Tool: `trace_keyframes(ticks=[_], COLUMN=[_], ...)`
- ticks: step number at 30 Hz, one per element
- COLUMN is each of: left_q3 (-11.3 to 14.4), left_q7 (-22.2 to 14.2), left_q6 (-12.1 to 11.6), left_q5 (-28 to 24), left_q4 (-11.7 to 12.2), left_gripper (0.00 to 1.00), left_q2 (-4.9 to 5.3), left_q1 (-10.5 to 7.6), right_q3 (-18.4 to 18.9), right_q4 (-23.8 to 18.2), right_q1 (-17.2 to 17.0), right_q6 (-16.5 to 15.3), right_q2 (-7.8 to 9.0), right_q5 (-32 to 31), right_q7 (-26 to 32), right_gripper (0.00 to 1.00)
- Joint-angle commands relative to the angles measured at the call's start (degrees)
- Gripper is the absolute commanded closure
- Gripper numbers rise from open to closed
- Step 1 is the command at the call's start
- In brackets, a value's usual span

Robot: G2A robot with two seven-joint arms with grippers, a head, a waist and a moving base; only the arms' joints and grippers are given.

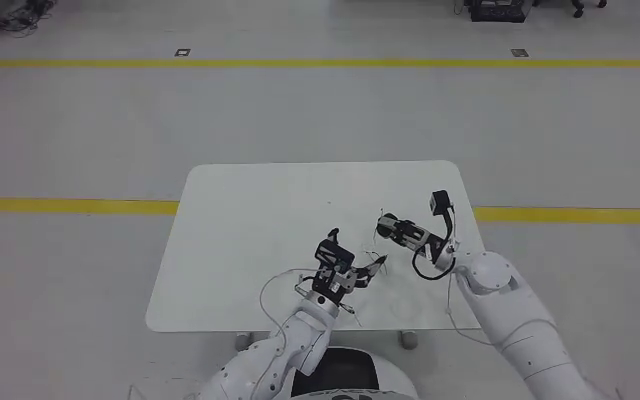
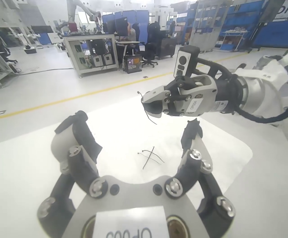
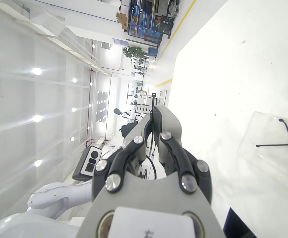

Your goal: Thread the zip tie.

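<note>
Right end effector (image 3: 154,117) grips zip tie (image 3: 153,99); left end effector (image 2: 135,121) released (ties (image 3: 272,145) in clear tray (image 3: 250,137)).

Pale grey floor (image 1: 100,130), yellow lines (image 1: 300,63) (two, parallel), blue partitions (image 2: 139,20), black office chairs (image 2: 149,53), bright ceiling lights (image 3: 37,71)

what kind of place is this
Likely a robotics lab or industrial workshop floor: yellow floor lines, blue storage racks and desks with monitors stand beyond the white table.
</note>
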Motion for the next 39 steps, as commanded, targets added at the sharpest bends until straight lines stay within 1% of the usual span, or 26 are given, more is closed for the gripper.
trace_keyframes(ticks=[1, 3, 5, 9, 14, 16, 19, 20, 22, 23, 26, 28, 29, 36, 37, 39], left_q3=[0.21, 0.09, -0.18, -0.78, -0.83, -0.83, -0.83, -0.94, -1.73, -2.16, -2.82, -3.10, -3.21, -3.21, -3.21, -3.32], left_q7=[-0.09, 0.50, 1.30, 1.68, 1.94, 1.94, 1.94, 1.82, 1.43, 1.41, 1.18, 1.72, 2.60, 2.60, 2.60, 2.21], left_q6=[0.32, 0.99, 1.27, 1.34, 1.08, 1.08, 1.08, 0.69, -0.94, -1.82, -3.35, -4.77, -4.95, -4.95, -4.95, -5.69], left_q5=[-0.13, -0.16, -0.39, -0.32, 0.35, 0.35, 0.35, -0.36, -2.81, -3.28, -4.58, -5.17, -3.98, -3.98, -3.98, -4.58], left_q4=[0.34, 0.39, 0.22, -0.05, -0.16, -0.16, -0.16, -0.32, -0.61, -0.66, -1.09, -1.45, -1.47, -1.47, -1.47, -1.44], left_gripper=[0.00, 0.00, 0.00, 0.00, 0.00, 0.00, 0.00, 0.00, 0.00, 0.00, 0.00, 0.00, 0.00, 0.00, 0.00, 0.00], left_q2=[-0.23, -0.40, -0.46, -0.45, -0.44, -0.44, -0.44, -0.46, -0.44, -0.35, -0.24, -0.17, -0.08, -0.08, -0.08, -0.11], left_q1=[-0.21, -0.26, -0.02, 0.37, 0.49, 0.49, 0.49, 0.55, 0.64, 0.66, 1.08, 1.21, 1.12, 1.12, 1.12, 1.07], right_q3=[0.25, 0.84, 0.84, 0.84, 0.82, 0.83, 1.58, 1.93, 2.49, 2.89, 3.74, 4.16, 4.59, 4.59, 4.50, 4.40], right_q4=[-0.14, -1.31, -1.31, -1.31, -1.44, -2.33, -4.28, -4.98, -6.06, -6.75, -8.53, -9.67, -10.33, -10.33, -10.49, -10.67], right_q1=[-0.30, -0.61, -0.61, -0.61, -0.70, -0.97, -1.67, -1.96, -2.72, -3.08, -4.01, -4.49, -4.82, -4.82, -4.93, -5.08], right_q6=[-1.49, -1.49, -1.49, -1.49, -1.44, -1.49, -1.49, -1.49, -1.49, -1.49, -1.49, -1.49, -1.49, -1.49, -1.28, -1.33], right_q2=[0.02, 0.04, 0.04, 0.04, 0.01, -0.04, 0.01, 0.01, -0.03, -0.08, -0.28, -0.41, -0.53, -0.53, -0.57, -0.61], right_q5=[-0.13, -0.57, -0.57, -0.57, -0.65, -1.19, -1.62, -2.03, -2.20, -2.47, -3.31, -4.20, -4.60, -4.60, -4.81, -5.02], right_q7=[-0.16, -0.59, -0.59, -0.59, -1.03, -1.50, -0.20, -0.16, 0.16, 0.23, 0.15, 0.22, -0.40, -0.40, -1.08, -1.96], right_gripper=[1.00, 1.00, 1.00, 1.00, 1.00, 1.00, 1.00, 1.00, 1.00, 1.00, 1.00, 1.00, 1.00, 1.00, 1.00, 1.00])
